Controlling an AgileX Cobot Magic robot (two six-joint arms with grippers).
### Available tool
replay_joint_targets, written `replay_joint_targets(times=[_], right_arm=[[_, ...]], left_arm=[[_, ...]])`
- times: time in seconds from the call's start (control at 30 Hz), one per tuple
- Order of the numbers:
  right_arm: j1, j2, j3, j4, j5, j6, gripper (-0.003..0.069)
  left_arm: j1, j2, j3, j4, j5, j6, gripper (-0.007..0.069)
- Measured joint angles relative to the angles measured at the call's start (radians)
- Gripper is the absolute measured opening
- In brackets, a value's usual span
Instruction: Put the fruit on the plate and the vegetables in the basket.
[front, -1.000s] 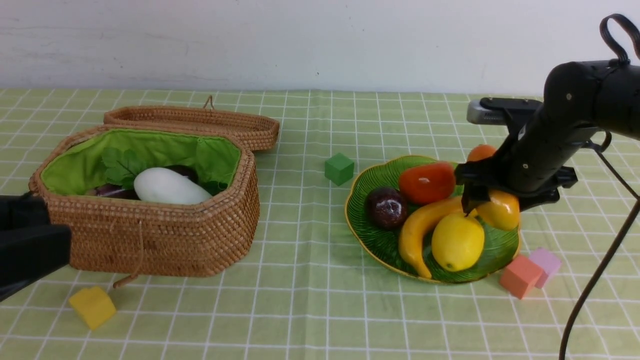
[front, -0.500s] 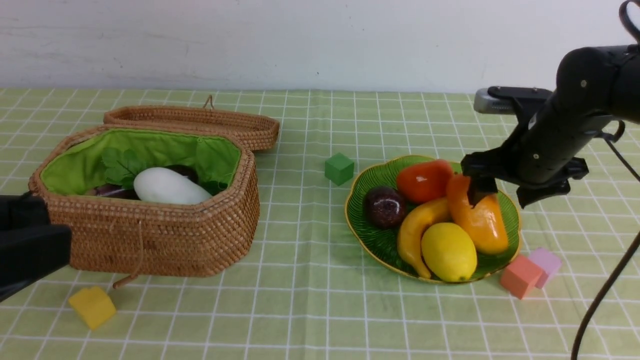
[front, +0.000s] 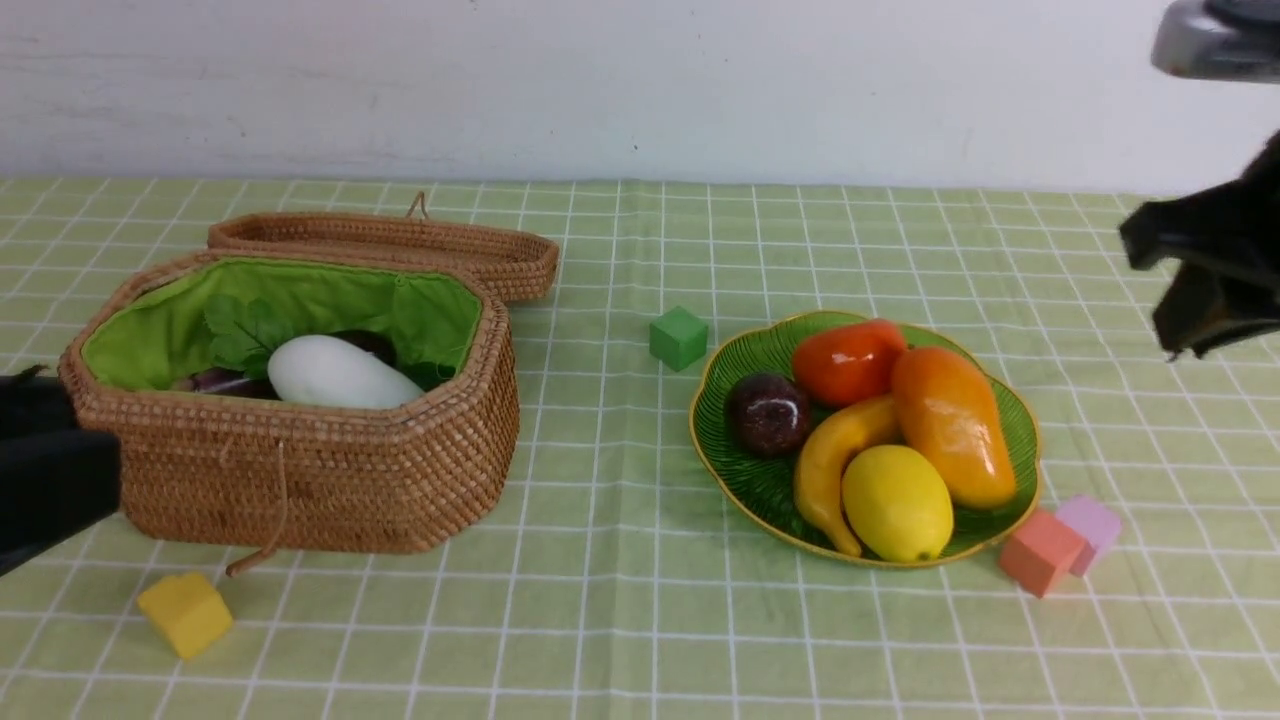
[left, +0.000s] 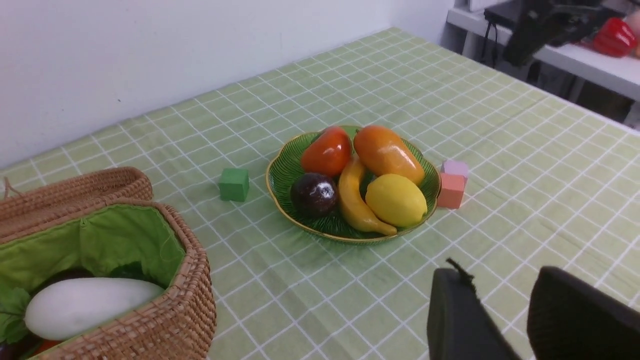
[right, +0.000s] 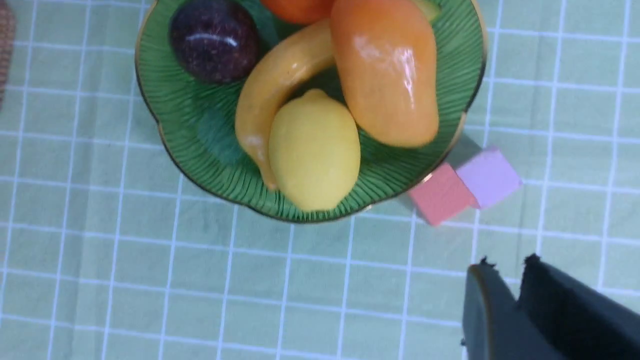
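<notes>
The green leaf-shaped plate (front: 757, 482) holds the fruit: a mango (front: 950, 425), a lemon (front: 897, 503), a banana (front: 830, 465), a mangosteen (front: 769, 413) and a persimmon (front: 848, 360). The open wicker basket (front: 330, 480) at the left holds vegetables: a white radish (front: 335, 372) and, behind it, a dark eggplant (front: 215, 381); the others are hidden. My right gripper (right: 507, 260) hangs high to the right of the plate, its jaws nearly together and empty. My left gripper (left: 500, 272) hovers over the cloth in front of the basket, jaws apart and empty.
A green block (front: 678, 337) lies left of the plate. A pink block (front: 1040, 552) and a lilac block (front: 1092, 525) touch its right front rim. A yellow block (front: 185, 612) sits in front of the basket. The lid (front: 400, 245) lies behind the basket.
My right gripper let go of the mango, which now lies on the plate. It then rose, pulled away to the right and closed. The left arm barely moved.
</notes>
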Motion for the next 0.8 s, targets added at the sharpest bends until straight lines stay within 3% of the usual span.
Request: replay_joint_targets(times=[0.1,0.2,0.47,0.8], right_arm=[[0.000,-0.142,0.099,-0.001,0.008,0.000,0.0004],[0.000,-0.293,0.217,-0.001,0.018,0.016,-0.0005],[0.000,-0.676,0.543,0.000,0.047,0.076,-0.0002],[0.000,-0.983,0.792,-0.003,-0.110,0.122,0.0001]], left_arm=[[0.000,-0.081,0.059,0.010,-0.024,-0.039,0.0218],[0.000,-0.173,0.133,0.010,-0.057,-0.072,0.0200],[0.000,-0.395,0.370,0.010,-0.217,-0.084,-0.0011],[0.000,-0.424,0.616,0.010,-0.473,-0.087,-0.0013]])
